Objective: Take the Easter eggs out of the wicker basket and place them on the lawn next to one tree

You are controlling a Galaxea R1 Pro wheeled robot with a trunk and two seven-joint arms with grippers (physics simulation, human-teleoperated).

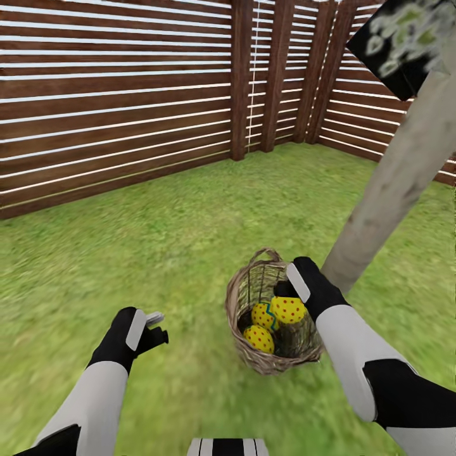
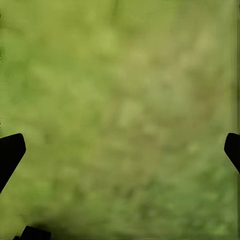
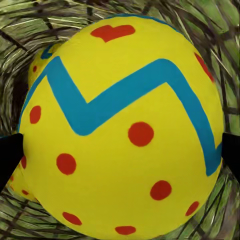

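The wicker basket (image 1: 235,303) stands on the lawn (image 1: 158,240) at the foot of the tree (image 1: 392,183). All three Easter eggs lie in it: one with a blue zigzag (image 1: 262,315), one with red dots (image 1: 258,339), and a top egg (image 1: 289,310). My right gripper (image 1: 285,296) reaches into the basket over that top egg. In the right wrist view this zigzag egg (image 3: 120,125) sits between my dark fingertips (image 3: 10,155), which stand wide apart on either side of it. My left gripper (image 1: 158,326) hovers open over bare grass (image 2: 120,100), left of the basket.
A dark brown slatted fence (image 1: 126,95) closes the garden behind and to the right, meeting at a corner post (image 1: 240,76). The tree's leaning trunk rises just right of the basket, its crown (image 1: 405,38) at the upper right. Open grass spreads left of and behind the basket.
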